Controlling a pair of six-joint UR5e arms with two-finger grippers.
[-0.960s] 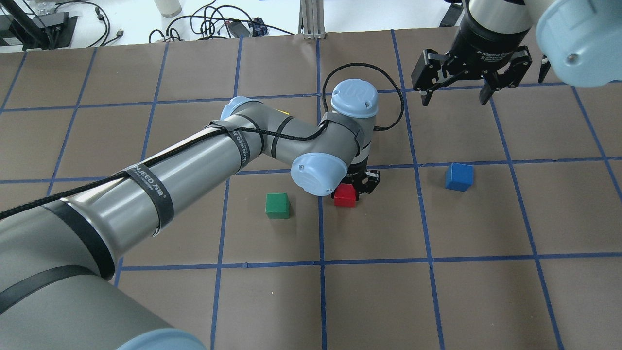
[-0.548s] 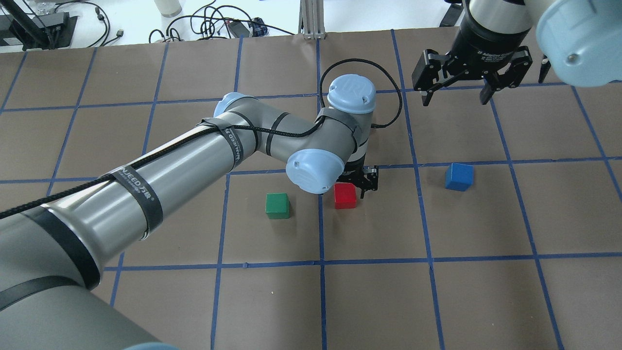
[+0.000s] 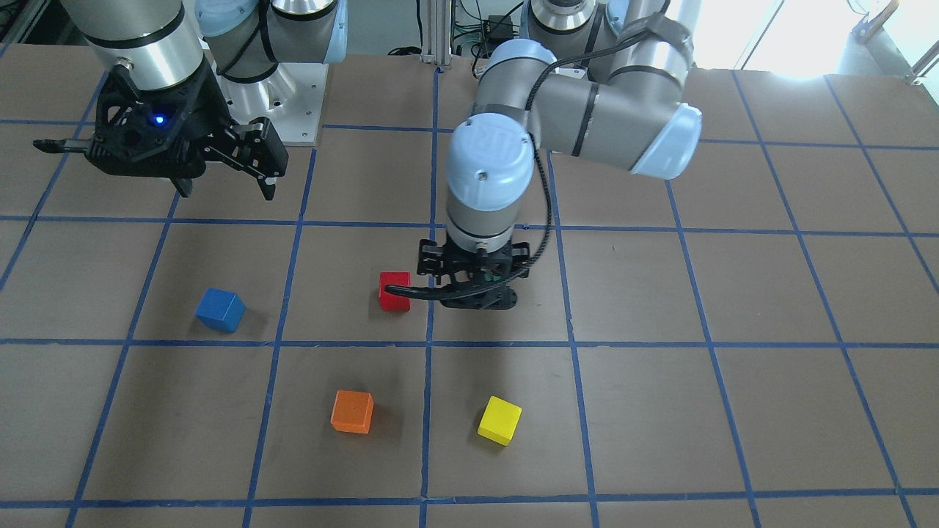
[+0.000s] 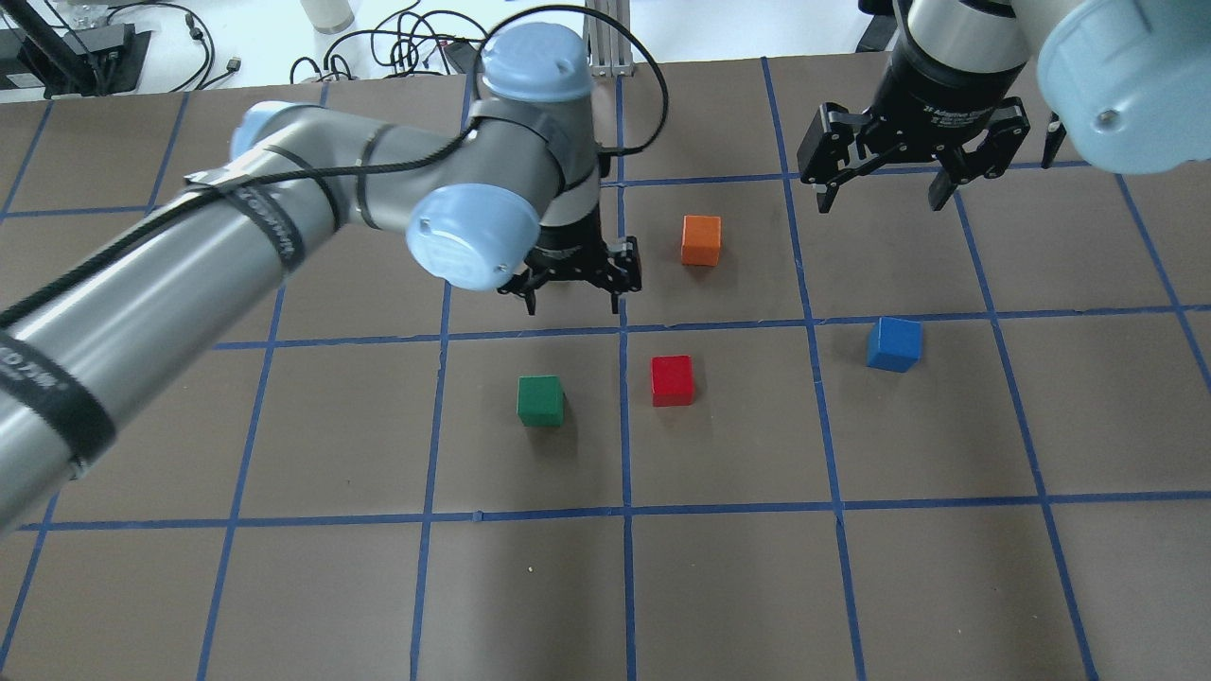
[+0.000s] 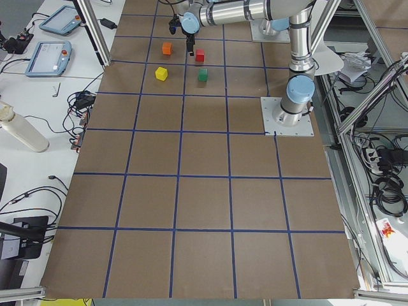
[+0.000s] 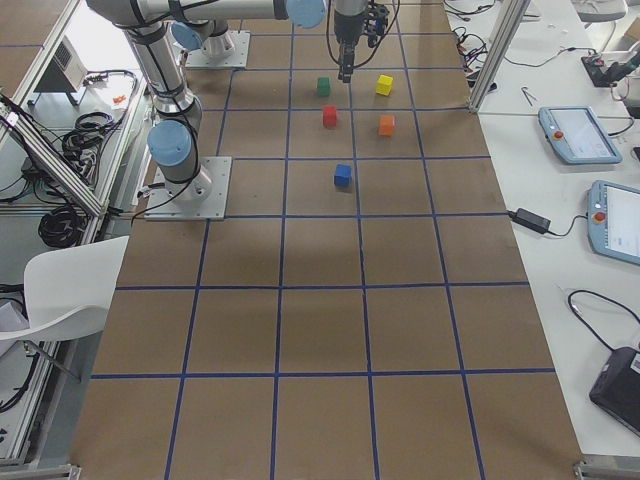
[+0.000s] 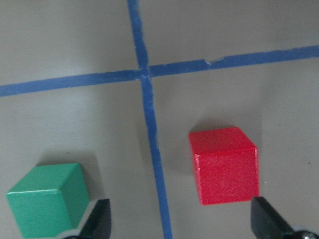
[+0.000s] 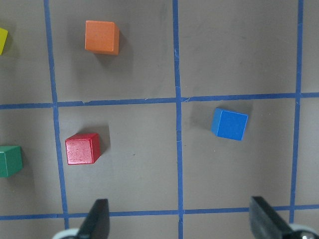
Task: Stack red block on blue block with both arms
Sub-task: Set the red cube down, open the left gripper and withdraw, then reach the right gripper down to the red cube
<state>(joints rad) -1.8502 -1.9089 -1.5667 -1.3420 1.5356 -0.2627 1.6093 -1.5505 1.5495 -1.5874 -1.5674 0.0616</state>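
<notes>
1. The small plain red cube (image 4: pixel 672 380) sits free on the brown taped table (image 4: pixel 946 586), about midway between its left and right edges.
2. The small plain blue cube (image 4: pixel 894 343) stands well apart from it, toward the right edge.
3. The left arm's black two-finger gripper (image 4: pixel 573 305) hangs spread and empty. The red cube lies from it toward the robot's edge, a little to the right. I judge this arm the nearer one.
4. Toward the far right corner, the right arm's black gripper (image 4: pixel 879 201) is spread and empty too.
</notes>
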